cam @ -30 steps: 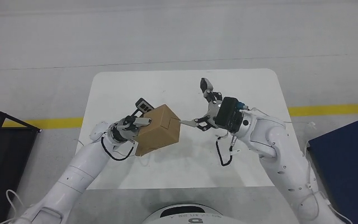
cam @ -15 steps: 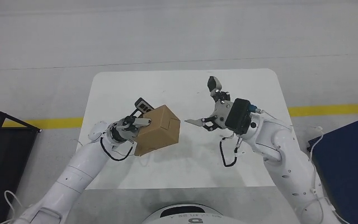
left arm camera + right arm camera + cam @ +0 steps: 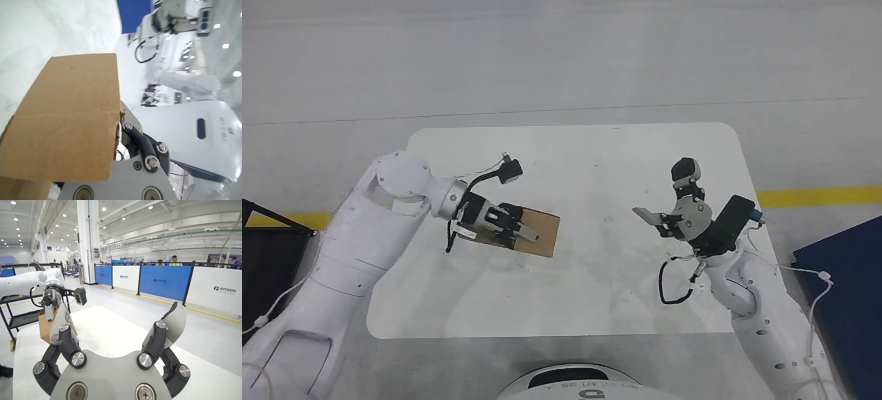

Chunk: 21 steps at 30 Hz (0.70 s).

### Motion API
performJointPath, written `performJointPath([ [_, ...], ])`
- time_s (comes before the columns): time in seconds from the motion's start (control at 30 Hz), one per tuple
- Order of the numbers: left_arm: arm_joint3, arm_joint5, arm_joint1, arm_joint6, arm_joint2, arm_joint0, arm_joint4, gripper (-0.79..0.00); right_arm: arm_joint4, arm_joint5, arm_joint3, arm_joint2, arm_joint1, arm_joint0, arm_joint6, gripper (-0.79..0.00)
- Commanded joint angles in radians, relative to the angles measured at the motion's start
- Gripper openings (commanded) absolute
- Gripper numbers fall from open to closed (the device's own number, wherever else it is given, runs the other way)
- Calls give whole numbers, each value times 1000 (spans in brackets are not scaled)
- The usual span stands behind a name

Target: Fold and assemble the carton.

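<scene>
Our left gripper (image 3: 514,224) is pinching the top edge of the carton (image 3: 544,236), which hangs as a formed box above the left part of the table (image 3: 592,300). Our right gripper (image 3: 116,311) hangs empty with jaws spread wide, well apart from it. We judge the folding largely done, though we cannot see whether the flaps are closed.

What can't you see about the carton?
- Top view: the left jaws cover one end of the carton, so its flaps are hidden.
- Left wrist view: the picture's edge cuts it off.
- Right wrist view: the right jaws hide one side, and it is too small to show folds.
</scene>
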Motion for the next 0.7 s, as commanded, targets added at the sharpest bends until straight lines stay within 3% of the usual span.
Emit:
performJointPath([
  [0.0,-52,84,0,0,91,-57,223,-785,4,0,13,11,0,-20,-30,0],
  [0.17,-68,278,-21,0,370,-222,584,-785,11,4,62,16,-3,-43,-93,0],
  [0.33,16,331,-102,47,516,-339,577,-785,17,-5,94,13,-6,-34,-126,0],
  [0.37,37,342,-121,59,542,-355,570,-696,15,-15,100,14,-6,-34,-135,0],
  [0.4,60,354,-139,71,562,-370,547,-505,14,-20,106,16,-6,-34,-140,0],
  [0.43,80,363,-155,80,580,-386,526,-169,13,-25,112,18,-6,-34,-143,0],
  [0.47,100,370,-171,86,599,-404,513,0,13,-27,117,20,-6,-33,-144,0],
  [0.67,219,382,-238,98,707,-498,507,0,12,-56,123,17,-6,-25,-137,0],
])
